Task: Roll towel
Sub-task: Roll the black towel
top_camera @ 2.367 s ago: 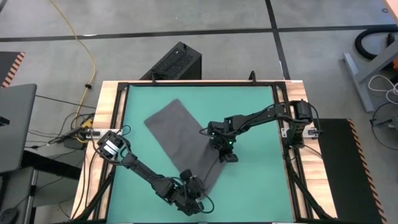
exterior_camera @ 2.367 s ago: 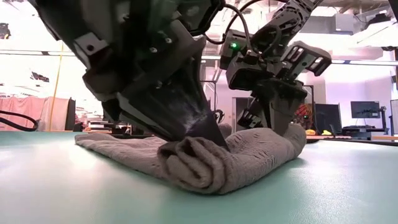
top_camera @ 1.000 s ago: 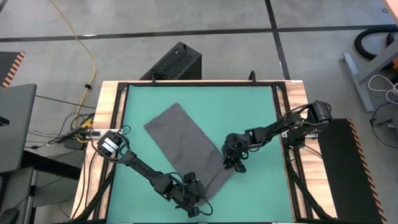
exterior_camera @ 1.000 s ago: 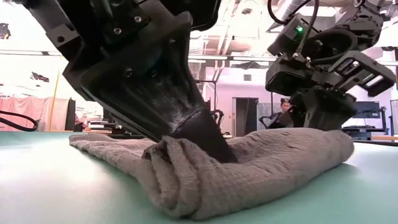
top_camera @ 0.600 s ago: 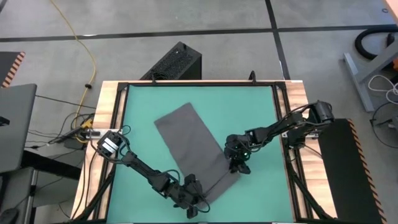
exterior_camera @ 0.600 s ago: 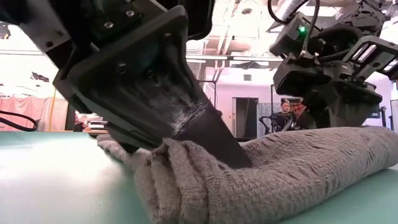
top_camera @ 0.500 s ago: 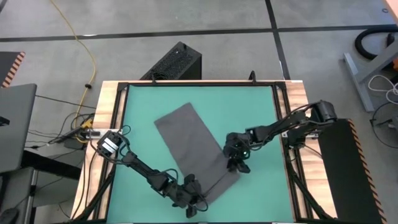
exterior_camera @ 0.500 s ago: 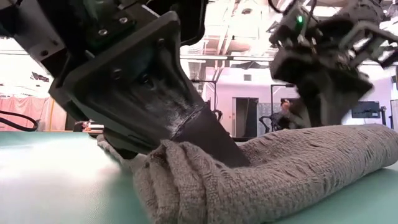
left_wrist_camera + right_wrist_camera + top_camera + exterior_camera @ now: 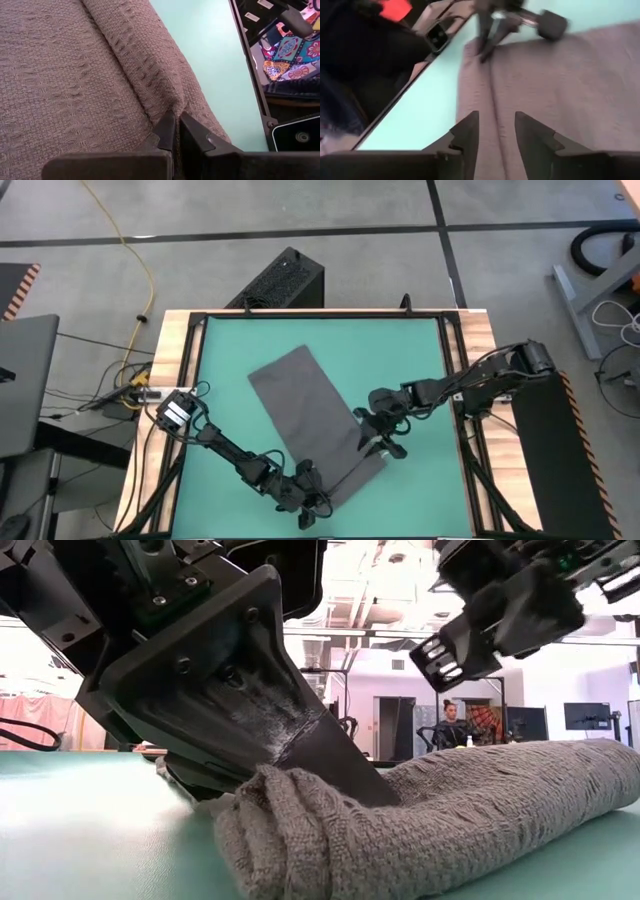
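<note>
grey cloth: the towel (image 9: 312, 417) lies on the diagonal across my teal mat (image 9: 400, 350), far end toward the mat's back edge, near end close to the front edge.
near end: bunched up into a thick fold, plain in the low view (image 9: 420, 830); the rest lies flat.
left gripper (image 9: 312, 502): mine, down at the near-left corner of the towel, jaws pressed together on a ridge of the fabric; the wrist view shows my fingertips (image 9: 167, 131) pinching that fold with no gap between them.
left arm: stretched low from the left side of the table toward the front edge.
right gripper (image 9: 384, 442): mine, at the towel's right edge, raised off the cloth; the low view shows it up in the air (image 9: 500, 615) above the towel, not touching.
right fingers (image 9: 470, 131): parted, a narrow-to-middling gap, nothing between them; towel seen below through the gap (image 9: 560, 95).
right arm: reaches in from the right side of the table.
table (image 9: 176, 350): wooden rim, black frame rails round the mat.
floor: yellow cable (image 9: 135, 250) at left, black box (image 9: 285, 280) behind the table.
background: a person (image 9: 446, 720) far off in the room, low view, small.
</note>
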